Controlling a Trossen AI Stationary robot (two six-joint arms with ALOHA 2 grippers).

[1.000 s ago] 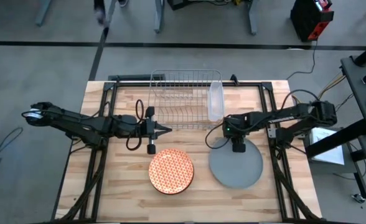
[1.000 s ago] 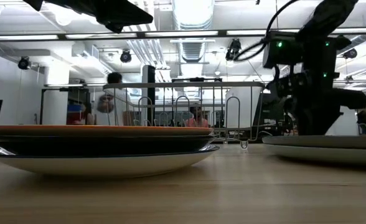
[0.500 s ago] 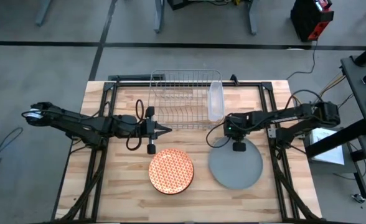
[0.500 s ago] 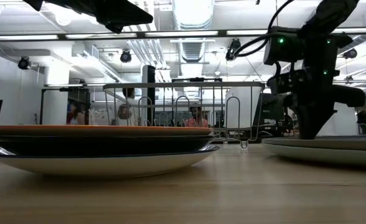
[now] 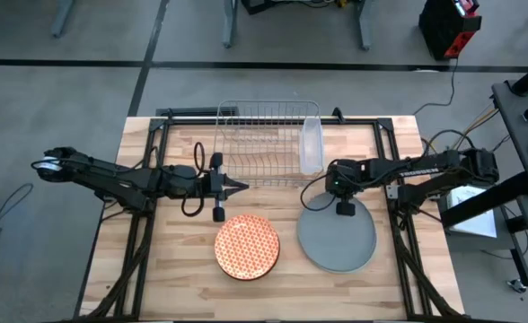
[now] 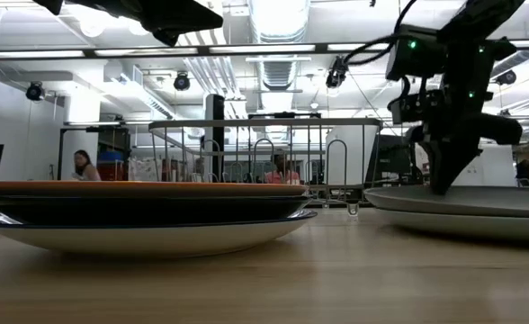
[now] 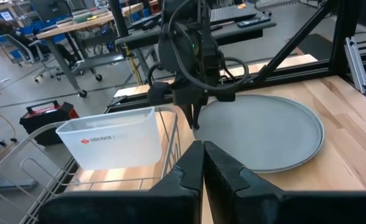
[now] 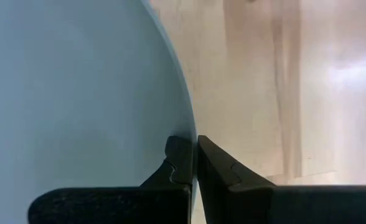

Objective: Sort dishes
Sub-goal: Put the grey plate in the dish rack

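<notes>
A large grey plate [image 5: 338,238] lies at the table's right, on top of a second plate [image 6: 480,227]. My right gripper [image 8: 195,142] is shut on the grey plate's far rim. A small orange-and-white patterned plate [image 5: 247,247] tops a stack near the table's middle, over a dark plate [image 6: 147,209] and a white one [image 6: 147,236]. My left gripper [image 5: 239,187] hangs shut with nothing in it, between the wire rack and the orange plate. My right gripper pinches the grey plate's far rim [image 8: 186,121] between its two fingers, one finger over the plate's inner face and one outside the edge. The fingers [image 6: 443,175] come from above, pointing down. The held side is raised a little; the rest lies on the plate below.
A wire dish rack [image 5: 264,144] stands at the table's far middle, with a clear plastic tub [image 5: 311,146] at its right end. Bare wooden table [image 5: 183,269] lies near the front edge. People show in the room beyond the table.
My right gripper has shut on the grey plate's far rim and gone up slightly. That side of the plate has come up off the plate below and the plate now tilts.
</notes>
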